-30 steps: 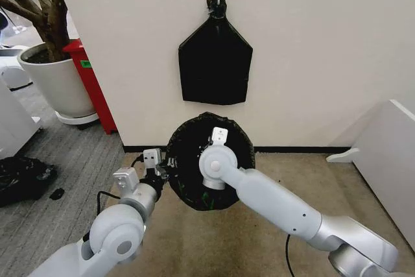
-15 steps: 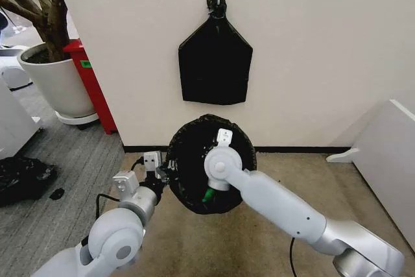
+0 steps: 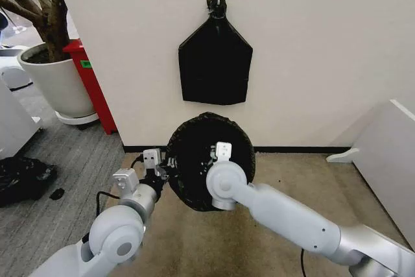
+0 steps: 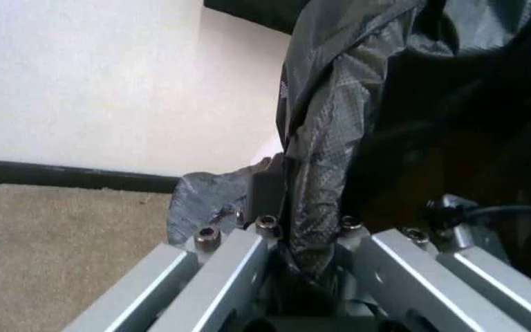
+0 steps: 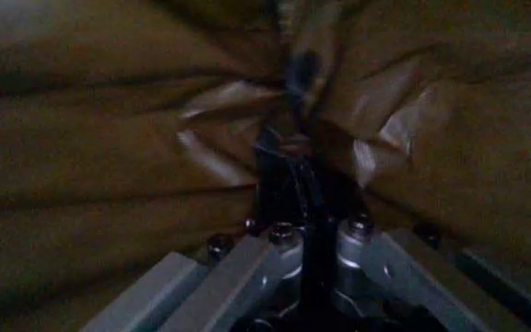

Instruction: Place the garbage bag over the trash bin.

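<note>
The black garbage bag (image 3: 194, 150) is spread in a round, open mouth on the floor against the wall; the trash bin under it is hidden by the film. My left gripper (image 3: 163, 168) is at the bag's left rim, and the left wrist view shows it (image 4: 307, 235) shut on a wrinkled fold of the bag (image 4: 325, 138). My right gripper (image 3: 215, 159) reaches into the bag's mouth from the front. In the right wrist view it (image 5: 307, 207) is shut on a gathered pleat of the film (image 5: 247, 138).
A flat black bundle (image 3: 214, 63) hangs on the wall above the bag. A large white plant pot (image 3: 58, 85) and a red stand (image 3: 91, 85) are at the left, with a lumpy dark bag (image 3: 23, 176) on the floor. White furniture (image 3: 389, 154) stands at the right.
My right wrist has drawn back toward me and lower, still holding the film. The left gripper has stayed at the bag's left rim.
</note>
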